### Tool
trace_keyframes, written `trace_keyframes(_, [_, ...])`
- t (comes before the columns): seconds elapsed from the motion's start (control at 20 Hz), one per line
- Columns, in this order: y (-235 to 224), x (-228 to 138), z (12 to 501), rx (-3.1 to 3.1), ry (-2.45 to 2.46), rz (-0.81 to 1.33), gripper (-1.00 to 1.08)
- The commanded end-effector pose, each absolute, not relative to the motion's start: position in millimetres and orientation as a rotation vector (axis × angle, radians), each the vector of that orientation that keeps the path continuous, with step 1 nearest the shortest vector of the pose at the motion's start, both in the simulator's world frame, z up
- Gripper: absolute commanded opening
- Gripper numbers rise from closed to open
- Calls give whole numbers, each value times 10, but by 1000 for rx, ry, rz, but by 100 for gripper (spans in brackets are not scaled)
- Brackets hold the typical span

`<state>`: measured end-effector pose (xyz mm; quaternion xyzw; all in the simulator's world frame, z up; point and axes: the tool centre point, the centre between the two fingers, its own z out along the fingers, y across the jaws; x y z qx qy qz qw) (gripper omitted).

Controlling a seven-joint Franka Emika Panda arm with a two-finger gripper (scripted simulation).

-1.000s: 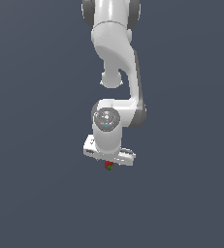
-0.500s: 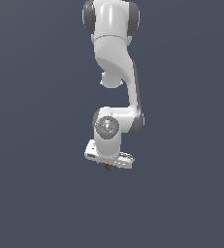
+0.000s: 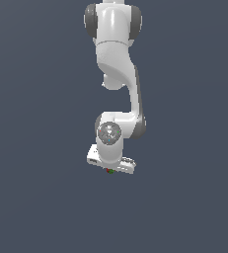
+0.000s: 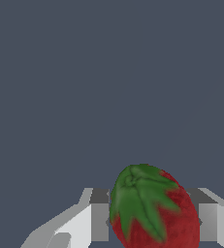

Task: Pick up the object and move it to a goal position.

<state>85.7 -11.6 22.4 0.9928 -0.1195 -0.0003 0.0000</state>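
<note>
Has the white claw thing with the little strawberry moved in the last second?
Cannot tell for sure. The gripper with the strawberry sits at nearly the same spot in the exterior view, though the arm's upper joints appear lower. The plain grey background offers no fixed landmark.

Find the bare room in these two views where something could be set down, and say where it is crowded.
Bare grey floor lies all round the arm on both sides. The only crowded spot is under the gripper, where the strawberry sits between the jaws.
</note>
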Motion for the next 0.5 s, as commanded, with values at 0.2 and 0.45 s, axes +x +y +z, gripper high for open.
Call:
trace_keyframes(0.2, [-117, 859, 226, 3119, -375, 0, -100])
trace_keyframes(0.45, [-126, 852, 248, 3119, -375, 0, -100])
